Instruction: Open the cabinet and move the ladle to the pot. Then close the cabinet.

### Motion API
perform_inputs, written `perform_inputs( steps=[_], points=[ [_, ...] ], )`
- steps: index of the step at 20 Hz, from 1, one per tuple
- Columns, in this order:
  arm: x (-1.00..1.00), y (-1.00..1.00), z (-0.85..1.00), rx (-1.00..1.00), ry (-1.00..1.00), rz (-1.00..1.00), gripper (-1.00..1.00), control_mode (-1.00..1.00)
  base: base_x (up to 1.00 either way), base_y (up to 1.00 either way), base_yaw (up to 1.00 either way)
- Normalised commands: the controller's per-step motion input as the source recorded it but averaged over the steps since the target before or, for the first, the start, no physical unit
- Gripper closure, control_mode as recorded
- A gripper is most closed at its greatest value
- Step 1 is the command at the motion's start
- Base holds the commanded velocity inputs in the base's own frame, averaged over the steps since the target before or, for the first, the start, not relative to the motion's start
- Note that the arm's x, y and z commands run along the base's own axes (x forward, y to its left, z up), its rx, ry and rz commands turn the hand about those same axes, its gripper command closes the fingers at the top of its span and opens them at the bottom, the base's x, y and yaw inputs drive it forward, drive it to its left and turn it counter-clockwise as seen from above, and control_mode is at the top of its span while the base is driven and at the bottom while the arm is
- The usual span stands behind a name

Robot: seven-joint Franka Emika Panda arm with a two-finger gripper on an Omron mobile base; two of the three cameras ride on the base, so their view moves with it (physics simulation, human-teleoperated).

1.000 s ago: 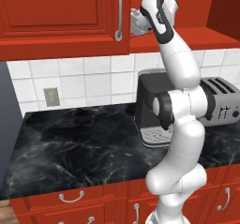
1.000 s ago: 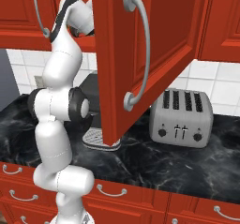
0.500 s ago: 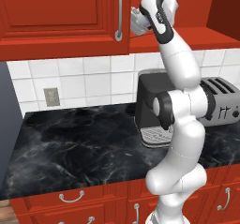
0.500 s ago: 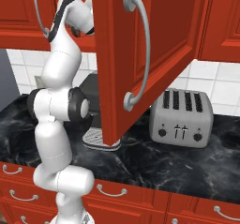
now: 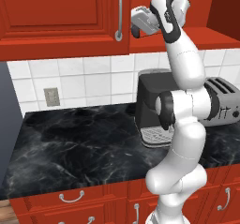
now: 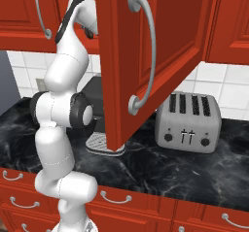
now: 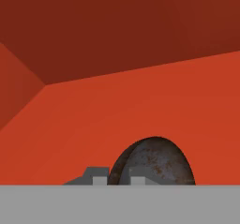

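The red cabinet (image 5: 61, 17) stands open: its right door (image 6: 160, 56) swings out toward the camera in the right base view. My gripper (image 5: 135, 28) reaches into the opening just right of the closed left door's silver handle (image 5: 119, 12). In the hand view my gripper (image 7: 117, 177) points at the red cabinet floor (image 7: 140, 101). Its fingertips (image 7: 96, 176) stand close together, shut on the ladle (image 7: 157, 160), of which a rounded, dull grey speckled bowl shows just beyond them. The ladle's handle is hidden. The pot is out of view.
A dark coffee machine (image 5: 150, 106) sits on the black marble counter (image 5: 79, 148) right under my hand. A silver toaster (image 6: 189, 122) stands to its right. Red drawers (image 5: 70, 199) with curved handles run below. The open door hangs over the counter beside my arm.
The fingers have closed together inside the cabinet. The arm has moved a little to the right and the door stays swung open.
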Motion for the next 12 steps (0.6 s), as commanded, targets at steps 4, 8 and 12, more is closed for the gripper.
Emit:
perform_inputs(
  steps=[4, 8, 12],
  points=[
    [-0.27, -0.53, 0.0, 0.0, 0.0, -0.04, 1.0, -1.0, 0.0, 0.0, 0.0],
    [-0.78, -0.28, 0.0, 0.0, 0.0, -0.06, 1.0, -1.0, 0.0, 0.0, 0.0],
    [-1.0, -0.16, 0.0, 0.0, 0.0, -0.07, 1.0, -1.0, 0.0, 0.0, 0.0]
  ],
)
